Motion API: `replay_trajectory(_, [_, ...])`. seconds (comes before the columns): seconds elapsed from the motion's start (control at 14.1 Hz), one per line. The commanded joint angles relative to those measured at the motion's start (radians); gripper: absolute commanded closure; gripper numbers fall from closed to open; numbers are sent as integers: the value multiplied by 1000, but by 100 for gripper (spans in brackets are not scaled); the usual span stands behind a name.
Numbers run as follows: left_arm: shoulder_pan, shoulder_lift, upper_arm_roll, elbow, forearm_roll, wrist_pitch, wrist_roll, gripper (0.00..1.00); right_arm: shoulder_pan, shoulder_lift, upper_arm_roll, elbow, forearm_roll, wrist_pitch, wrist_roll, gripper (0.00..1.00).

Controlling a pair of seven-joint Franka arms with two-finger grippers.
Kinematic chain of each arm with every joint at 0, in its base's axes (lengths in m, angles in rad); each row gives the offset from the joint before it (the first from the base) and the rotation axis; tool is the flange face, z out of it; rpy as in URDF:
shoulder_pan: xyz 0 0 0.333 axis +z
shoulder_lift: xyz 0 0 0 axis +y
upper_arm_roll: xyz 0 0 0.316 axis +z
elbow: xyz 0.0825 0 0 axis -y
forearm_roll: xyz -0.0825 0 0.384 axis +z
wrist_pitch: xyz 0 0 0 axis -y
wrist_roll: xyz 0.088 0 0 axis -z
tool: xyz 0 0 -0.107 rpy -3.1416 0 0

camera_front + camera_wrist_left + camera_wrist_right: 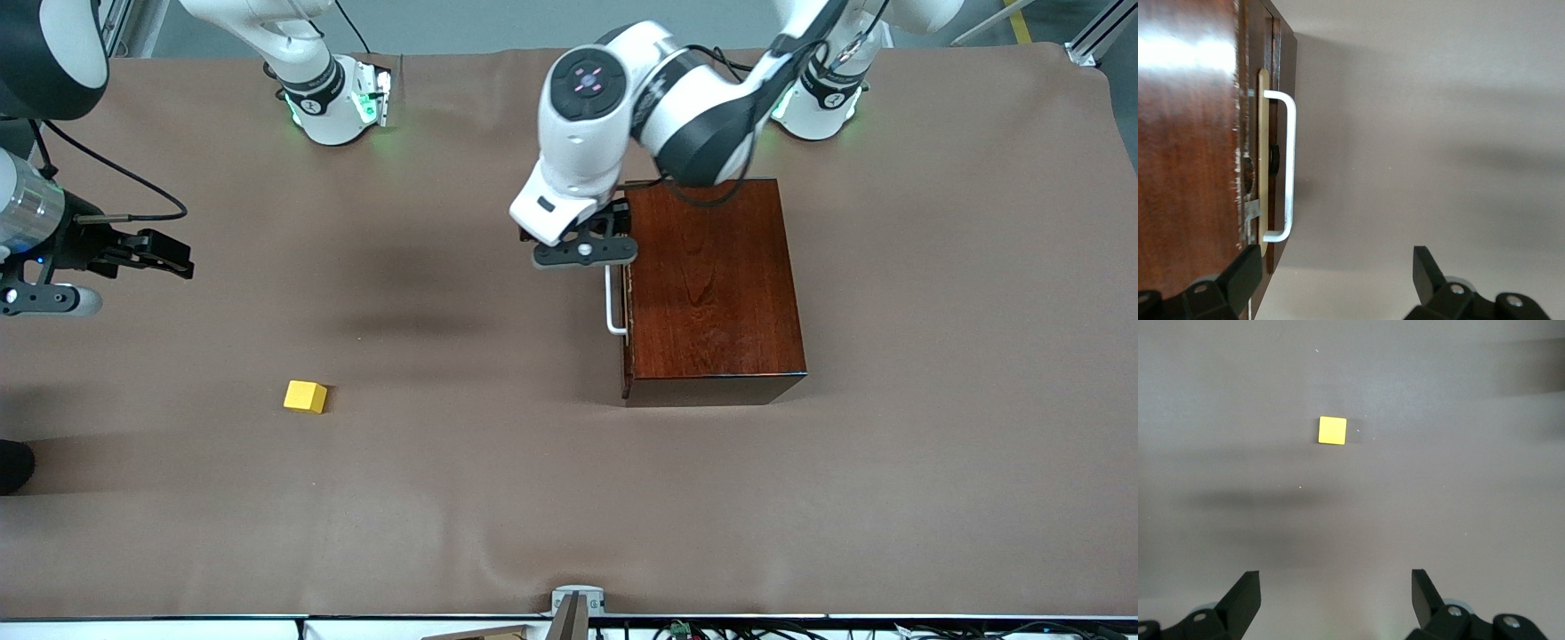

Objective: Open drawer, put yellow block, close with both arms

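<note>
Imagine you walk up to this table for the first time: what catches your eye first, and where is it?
First, the dark glossy wooden box toward the left arm's end of the table, its drawer shut, with the left gripper hanging open just in front of the white handle. Then the yellow block, lying alone on the brown cloth, nearer the front camera, toward the right arm's end. The right gripper hovers open above that cloth.

Pretty clearly a robotics lab setup, not anyone's home. Two white arms [622,98] are bolted onto a big table [933,444] covered in plain brown cloth, their bases [342,107] glowing green. Aluminium framing [1098,36] sits at the corner, yellow floor tape [1018,18] on a grey floor, and loose cables [711,629] run along the table's edge.
</note>
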Motion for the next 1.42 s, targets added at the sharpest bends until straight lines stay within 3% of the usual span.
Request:
replay_trajectory(0.0, [-56, 65, 12, 39, 91, -4, -27, 0, -7, 0, 7, 4, 7, 2, 4, 0])
replay_trajectory(0.36, [-67, 162, 12, 39, 142, 7, -66, 0, -8, 0, 7, 3, 7, 2, -2, 0])
replay_trajectory(1.35, [-75, 223, 10, 26, 261, -16, -98, 0, -7, 0, 7, 3, 7, 3, -3, 0])
